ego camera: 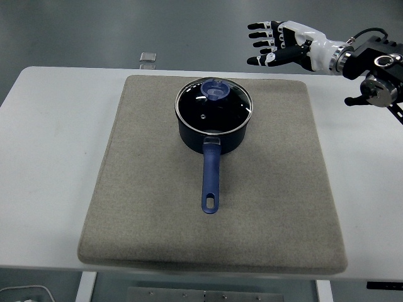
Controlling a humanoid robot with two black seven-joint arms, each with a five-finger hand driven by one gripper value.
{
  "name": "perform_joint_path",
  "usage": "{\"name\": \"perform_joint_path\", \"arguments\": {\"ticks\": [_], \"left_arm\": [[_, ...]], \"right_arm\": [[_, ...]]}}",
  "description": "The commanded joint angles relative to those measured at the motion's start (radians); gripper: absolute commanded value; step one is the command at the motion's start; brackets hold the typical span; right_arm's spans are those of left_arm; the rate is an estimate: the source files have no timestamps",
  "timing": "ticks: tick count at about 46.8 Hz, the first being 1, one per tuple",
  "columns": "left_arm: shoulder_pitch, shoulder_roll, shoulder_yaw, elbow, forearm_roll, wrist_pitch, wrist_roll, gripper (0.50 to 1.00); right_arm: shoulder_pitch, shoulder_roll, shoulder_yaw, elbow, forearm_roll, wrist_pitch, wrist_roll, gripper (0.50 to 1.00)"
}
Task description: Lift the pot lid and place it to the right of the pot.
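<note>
We have 1 view only, from high on the robot's side, facing forward and down over the white table [50,157]. Its near edge runs along the bottom; grey floor [94,31] shows beyond the far edge.

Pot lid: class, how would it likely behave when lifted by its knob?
The pot lid looks like glass with a metal rim, so probably rigid, fairly heavy and breakable. Its small blue knob may be slippery, and the lid could tilt.

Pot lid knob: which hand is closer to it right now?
Right. The right hand is raised, fingers spread, up and to the right of the lid knob, apart from it. The left hand is out of view.
</note>
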Motion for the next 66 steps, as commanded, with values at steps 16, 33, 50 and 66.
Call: {"name": "perform_joint_path", "arguments": {"ticks": [16,33,50,66], "left_arm": [[0.000,0.000,0.000,0.000,0.000,0.000,0.000,1.000],[0.000,0.000,0.000,0.000,0.000,0.000,0.000,1.000],[0.000,0.000,0.000,0.000,0.000,0.000,0.000,1.000],[0.000,0.000,0.000,0.000,0.000,0.000,0.000,1.000]], "right_arm": [[0.038,0.014,-0.012,0.093,-0.311,0.011,0.006,0.913],[0.125,0.037,-0.142,0.107,-0.498,0.022,0.051,0.911],[0.152,0.114,-0.178,0.106,-0.639,0.008,0.055,0.907],[0.165,0.131,-0.182,0.101,-0.782,0.000,0.083,0.895]]}}
